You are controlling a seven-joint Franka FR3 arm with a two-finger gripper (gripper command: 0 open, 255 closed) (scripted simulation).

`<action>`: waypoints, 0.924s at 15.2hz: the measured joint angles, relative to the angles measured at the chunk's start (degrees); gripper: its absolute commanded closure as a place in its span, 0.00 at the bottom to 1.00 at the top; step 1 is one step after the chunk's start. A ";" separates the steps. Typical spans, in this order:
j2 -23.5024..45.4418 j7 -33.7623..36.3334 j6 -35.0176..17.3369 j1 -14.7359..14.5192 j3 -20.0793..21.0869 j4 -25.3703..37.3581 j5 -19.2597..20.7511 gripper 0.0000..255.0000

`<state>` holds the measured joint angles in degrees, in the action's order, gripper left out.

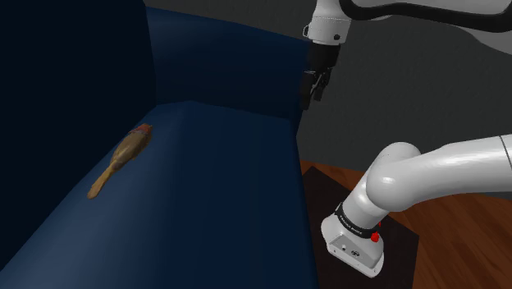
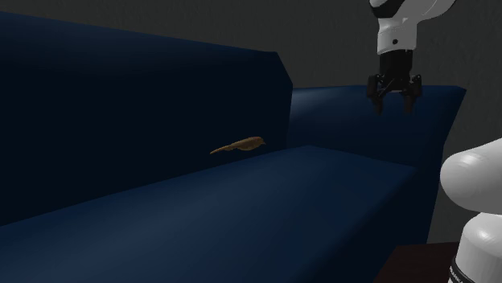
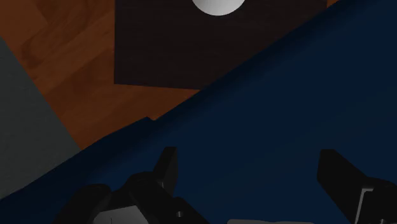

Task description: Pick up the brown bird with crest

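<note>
The slim brown bird with a reddish crest (image 1: 121,160) is seen lying flat on the seat of the dark blue sofa (image 1: 217,189), close under the backrest. The black jaws are seen spread and empty, high above the sofa's armrest (image 2: 338,120) and well apart from the bird. The approach is therefore judged the step in hand, and a traverse over the seat and a descent astride the bird's body are called for next.

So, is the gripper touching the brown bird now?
Apart. The shoulder view shows the open gripper up by the sofa's armrest, with bare blue seat between it and the bird.
</note>
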<state>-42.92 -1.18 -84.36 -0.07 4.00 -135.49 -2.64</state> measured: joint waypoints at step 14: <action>9.83 24.55 -12.12 -0.98 14.58 1.74 -13.17 0.00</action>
<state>-33.09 23.38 -96.49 -1.05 18.58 -133.75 -15.81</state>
